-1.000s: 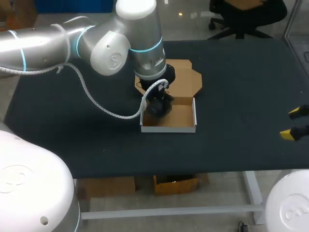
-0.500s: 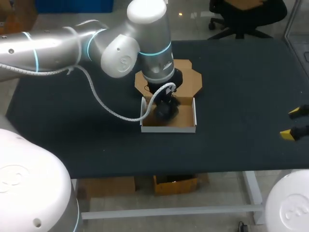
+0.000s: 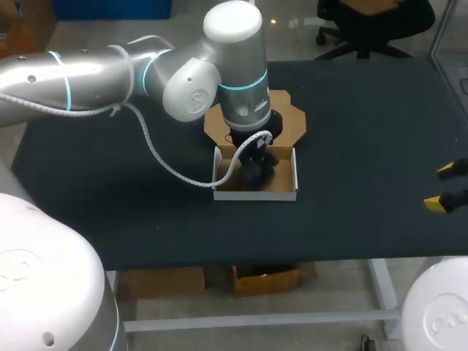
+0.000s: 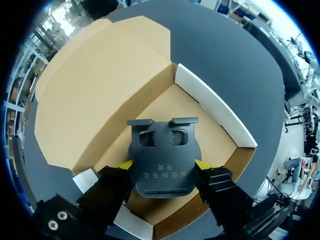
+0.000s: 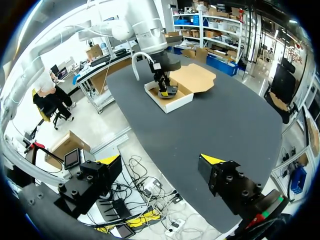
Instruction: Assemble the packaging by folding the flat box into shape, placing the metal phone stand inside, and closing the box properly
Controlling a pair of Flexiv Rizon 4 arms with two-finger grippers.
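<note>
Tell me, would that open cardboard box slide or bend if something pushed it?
Probably slides: the box simply rests on a smooth table. Its thin walls look bendy, so likely light. The wide lid, lying open, might flop.

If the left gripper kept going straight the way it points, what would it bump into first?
Most likely the floor of the open box. The left gripper points down into it, and the phone stand it holds would probably touch first; the gap left is hard to judge.
</note>
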